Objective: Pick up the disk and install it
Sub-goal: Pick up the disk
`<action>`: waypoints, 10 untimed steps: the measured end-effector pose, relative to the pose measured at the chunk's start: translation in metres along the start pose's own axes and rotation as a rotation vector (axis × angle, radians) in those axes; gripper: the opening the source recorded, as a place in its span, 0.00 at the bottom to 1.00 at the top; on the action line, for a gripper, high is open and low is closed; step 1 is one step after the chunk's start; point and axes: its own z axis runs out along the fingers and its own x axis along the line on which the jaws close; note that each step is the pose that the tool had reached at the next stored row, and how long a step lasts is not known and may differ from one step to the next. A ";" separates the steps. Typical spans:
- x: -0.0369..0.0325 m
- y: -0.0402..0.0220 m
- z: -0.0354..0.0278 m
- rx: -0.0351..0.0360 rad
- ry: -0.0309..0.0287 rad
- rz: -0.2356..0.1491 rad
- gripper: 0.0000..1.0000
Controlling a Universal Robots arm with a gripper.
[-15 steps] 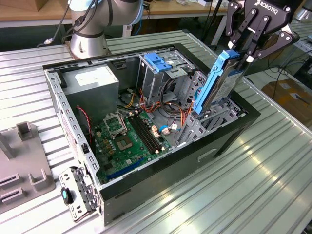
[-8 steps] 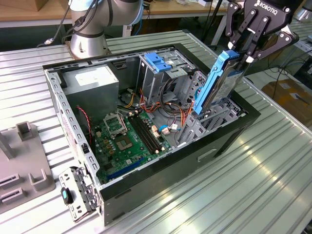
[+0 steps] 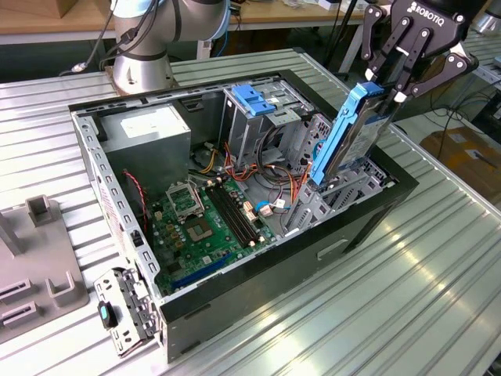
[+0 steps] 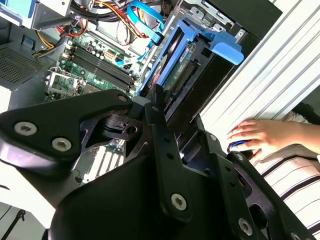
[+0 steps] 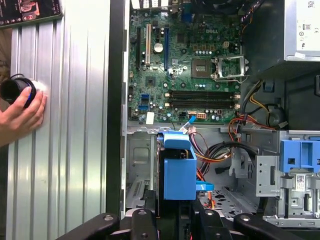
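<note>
The disk is a dark drive in a bright blue carrier, and my gripper is shut on its upper end. It hangs about upright, its lower end dipping into the drive bay at the end of the open computer case on the exterior view's right. Both wrist views show the disk reaching out from between my black fingers, above the bay's metal frame. How far the lower end sits in the bay is hidden.
Inside the case lie the green motherboard, a grey power supply, loose cables and a drive cage with a blue latch piece. A person's hand rests on the ribbed table beside the case. A grey fixture stands on the exterior view's left.
</note>
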 end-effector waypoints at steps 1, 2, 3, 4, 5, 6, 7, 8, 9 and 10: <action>0.0000 0.0000 0.0000 0.0000 0.0000 0.000 0.35; 0.0000 0.0000 0.0003 0.0000 -0.0001 0.000 0.35; 0.0000 0.0000 0.0007 0.0000 -0.0002 0.000 0.35; 0.0000 0.0000 0.0010 0.0000 -0.0001 0.000 0.35; 0.0000 0.0000 0.0016 0.0000 0.0000 0.000 0.35; 0.0000 -0.0001 0.0025 0.0000 -0.0001 0.000 0.35; 0.0000 -0.0012 0.0031 0.0000 0.0000 0.000 0.35; 0.0000 -0.0032 0.0035 0.0000 0.0001 0.000 0.35; 0.0000 -0.0039 0.0037 0.0000 0.0002 0.000 0.35; 0.0000 -0.0042 0.0043 0.0000 0.0000 0.000 0.35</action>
